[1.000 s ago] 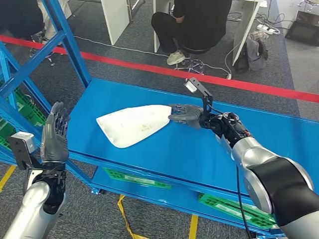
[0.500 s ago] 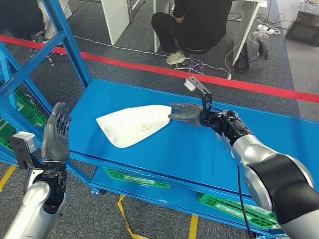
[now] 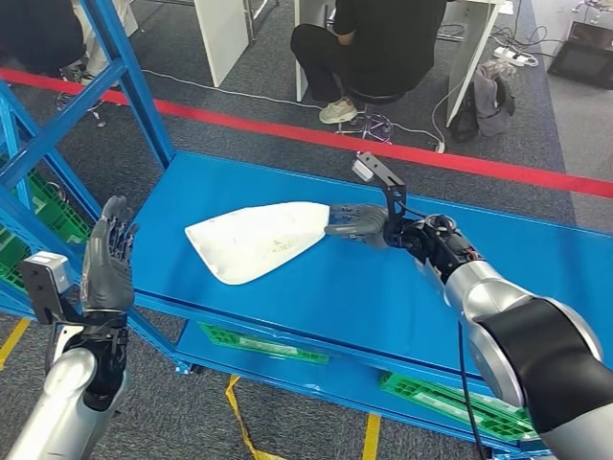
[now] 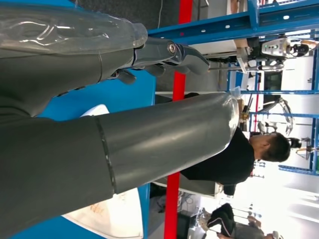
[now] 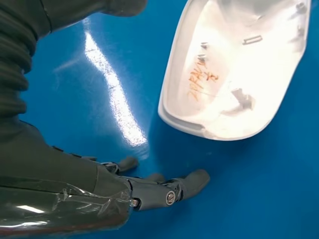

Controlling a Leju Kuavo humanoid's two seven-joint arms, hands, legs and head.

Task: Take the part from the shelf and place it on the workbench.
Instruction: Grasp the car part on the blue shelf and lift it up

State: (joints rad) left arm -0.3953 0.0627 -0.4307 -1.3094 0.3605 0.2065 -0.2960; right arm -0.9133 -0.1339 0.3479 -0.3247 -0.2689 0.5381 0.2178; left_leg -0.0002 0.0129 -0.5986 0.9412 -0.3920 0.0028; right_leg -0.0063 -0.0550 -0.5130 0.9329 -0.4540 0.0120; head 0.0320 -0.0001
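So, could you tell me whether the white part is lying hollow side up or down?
Hollow side up. The right wrist view looks into the white part: raised rim, inner clips and orange handwriting show. It rests on the blue shelf.

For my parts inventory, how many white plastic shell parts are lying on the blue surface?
1. The white plastic shell part lies near the middle of the blue metal surface, just beyond the fingers of the right hand. Others may be hidden outside the views.

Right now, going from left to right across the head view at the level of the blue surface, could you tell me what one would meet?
Left hand, raised with fingers apart → white part lying on the blue surface → right hand at the part's narrow end → right arm.
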